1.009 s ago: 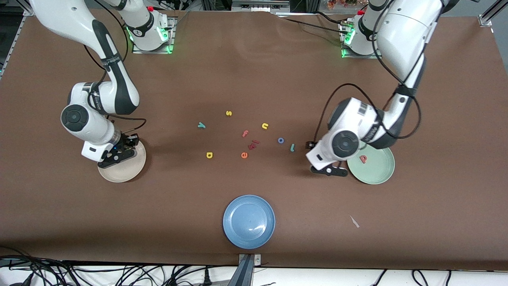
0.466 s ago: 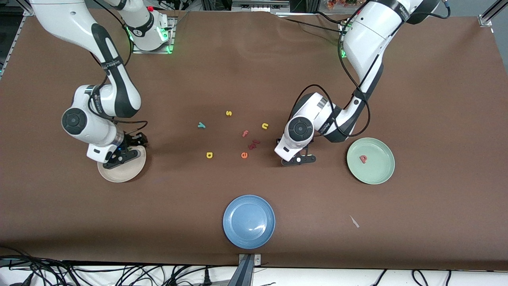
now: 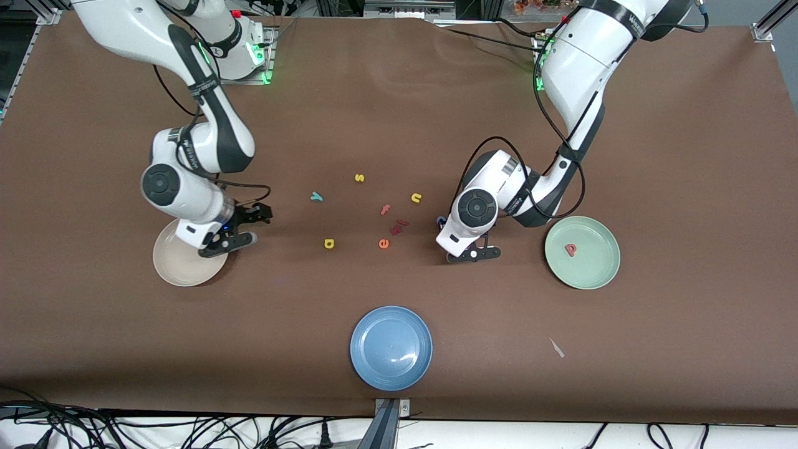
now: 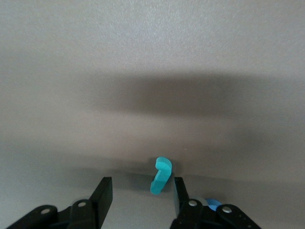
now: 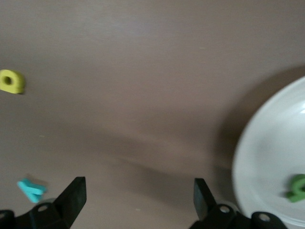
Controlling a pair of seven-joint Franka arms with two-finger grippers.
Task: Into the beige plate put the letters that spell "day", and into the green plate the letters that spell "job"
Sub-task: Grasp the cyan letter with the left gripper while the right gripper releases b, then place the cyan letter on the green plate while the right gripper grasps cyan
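Straddling the teal "j" (image 4: pixel 161 175) on the surface, the left gripper (image 4: pixel 141 195) has its fingers apart, the blue "o" (image 4: pixel 212 204) just beside one finger. The right gripper (image 5: pixel 138 198) hangs with fingers wide apart beside the beige plate (image 5: pixel 267 162), which holds the green "d" (image 5: pixel 297 187).

Table cover (image 3: pixel 399 112): matt brown, cloth-like, faint creases. Blue plate (image 3: pixel 391 347): smooth, glossy highlights. Beige plate (image 3: pixel 181 265) and green plate (image 3: pixel 589 265): smooth, duller sheen. Teal "j" (image 4: pixel 161 175): matt, soft-edged, foam-like. Arm shells: glossy white plastic.
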